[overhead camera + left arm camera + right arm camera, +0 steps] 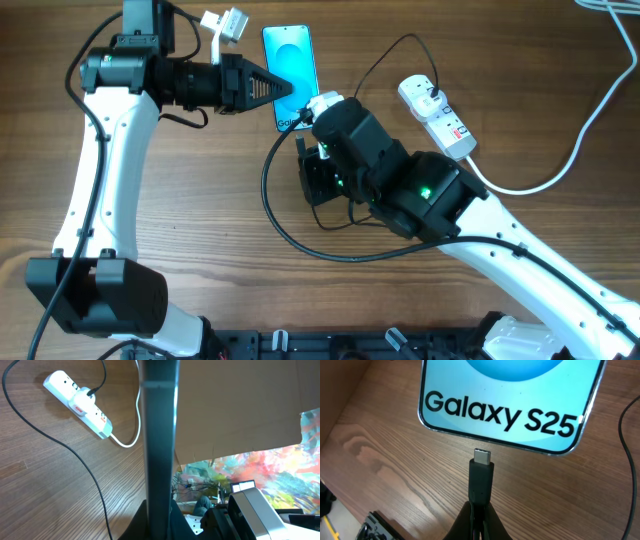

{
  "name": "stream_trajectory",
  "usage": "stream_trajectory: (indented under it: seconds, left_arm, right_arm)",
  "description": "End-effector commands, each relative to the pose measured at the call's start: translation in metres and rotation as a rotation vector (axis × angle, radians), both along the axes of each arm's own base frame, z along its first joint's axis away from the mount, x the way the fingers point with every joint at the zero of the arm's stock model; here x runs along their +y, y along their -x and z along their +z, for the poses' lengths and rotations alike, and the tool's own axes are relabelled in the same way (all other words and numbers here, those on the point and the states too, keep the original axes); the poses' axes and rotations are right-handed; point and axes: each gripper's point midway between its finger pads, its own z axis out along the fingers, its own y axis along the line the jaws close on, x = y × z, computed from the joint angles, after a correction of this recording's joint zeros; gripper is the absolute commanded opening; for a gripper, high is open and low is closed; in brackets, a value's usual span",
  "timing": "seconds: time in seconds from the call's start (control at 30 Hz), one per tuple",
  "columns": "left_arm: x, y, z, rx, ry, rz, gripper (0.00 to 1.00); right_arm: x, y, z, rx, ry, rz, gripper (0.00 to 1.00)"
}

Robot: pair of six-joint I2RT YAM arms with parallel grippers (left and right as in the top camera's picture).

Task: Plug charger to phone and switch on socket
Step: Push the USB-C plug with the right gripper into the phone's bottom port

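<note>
The phone [290, 50] has a glowing cyan screen reading "Galaxy S25" [510, 390]. My left gripper [283, 92] is shut on its side, pinching its two faces. In the left wrist view the phone is a dark edge-on bar [160, 435] rising from the jaws [160, 512]. My right gripper [480, 510] is shut on the charger's black connector [481, 477]. Its metal tip sits a small gap short of the phone's bottom edge. The charger cable [395, 45] runs from a plug in the white socket [440, 118], which also shows in the left wrist view [80, 402].
The socket's thick white cord [580, 140] curves off to the right edge. The right arm's body [400, 180] covers the table below the phone and leaves its own jaws in view from overhead. A black cable loop [270, 200] lies left of it. A black rail [330, 345] lines the front edge.
</note>
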Motion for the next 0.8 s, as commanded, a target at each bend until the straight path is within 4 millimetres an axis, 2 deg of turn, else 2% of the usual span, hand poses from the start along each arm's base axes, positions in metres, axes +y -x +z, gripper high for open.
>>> stream_trajectory:
  seconds: [0.0, 0.77]
  left_arm:
    - [-0.0025, 0.0046, 0.0155, -0.054, 0.042, -0.028, 0.04]
    - [-0.0024, 0.0059, 0.0150, -0.069, 0.040, -0.036, 0.04]
  right_arm:
    - [-0.0003, -0.0090, 0.0102, -0.030, -0.011, -0.027, 0.05]
    - [0.0040, -0.0095, 0.0142, -0.021, -0.048, -0.011, 0.05]
